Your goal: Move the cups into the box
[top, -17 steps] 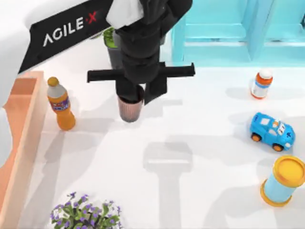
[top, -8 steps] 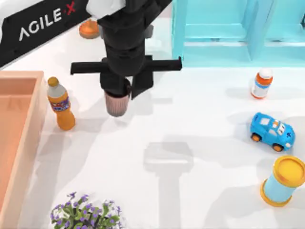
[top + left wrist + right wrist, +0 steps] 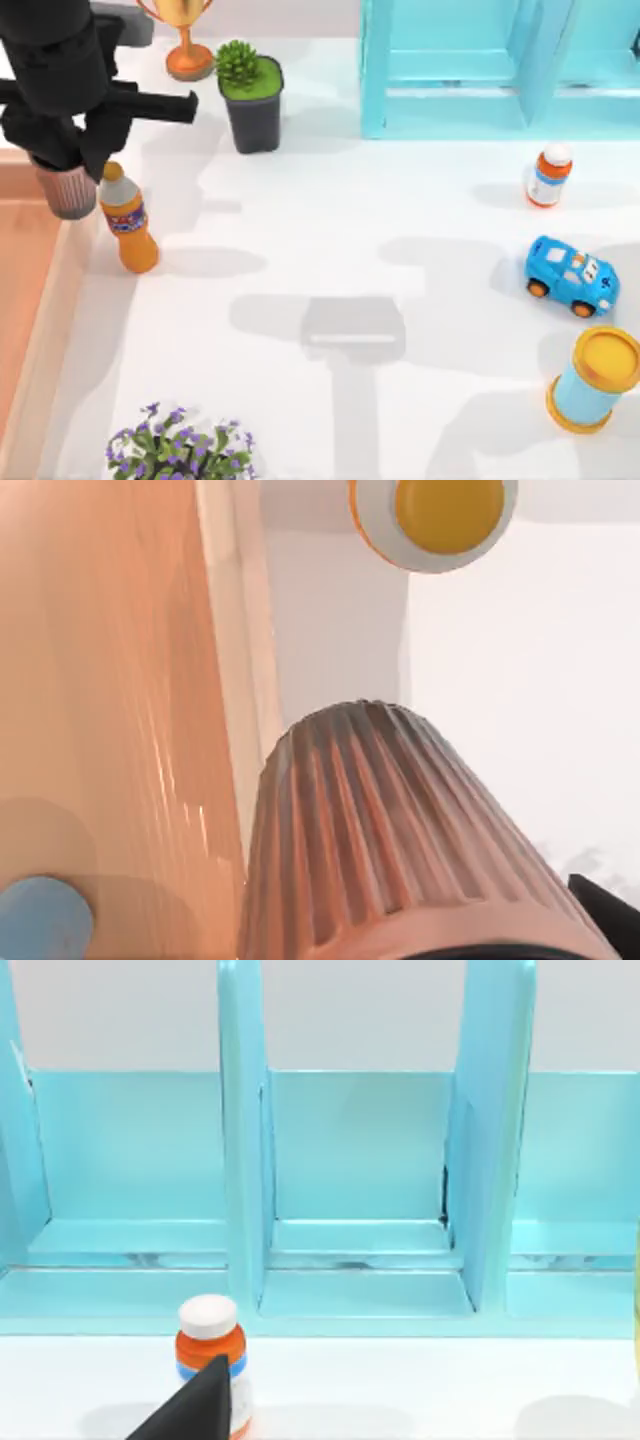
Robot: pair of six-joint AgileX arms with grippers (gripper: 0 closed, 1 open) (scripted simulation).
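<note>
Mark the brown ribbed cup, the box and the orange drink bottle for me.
brown ribbed cup (image 3: 400, 820), left wrist view, on its ribbed side.
box (image 3: 60, 300), top view, on its light-wood right wall.
orange drink bottle (image 3: 127, 220), top view, on its label, beside that wall.

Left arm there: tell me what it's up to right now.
The left gripper holds the brown ribbed cup in its jaws, lifted above the box's light-wood wall at the table's left edge, beside the orange bottle. In the left wrist view, the light blue cup already sits inside the box. The right arm is parked facing the turquoise shelf.
</note>
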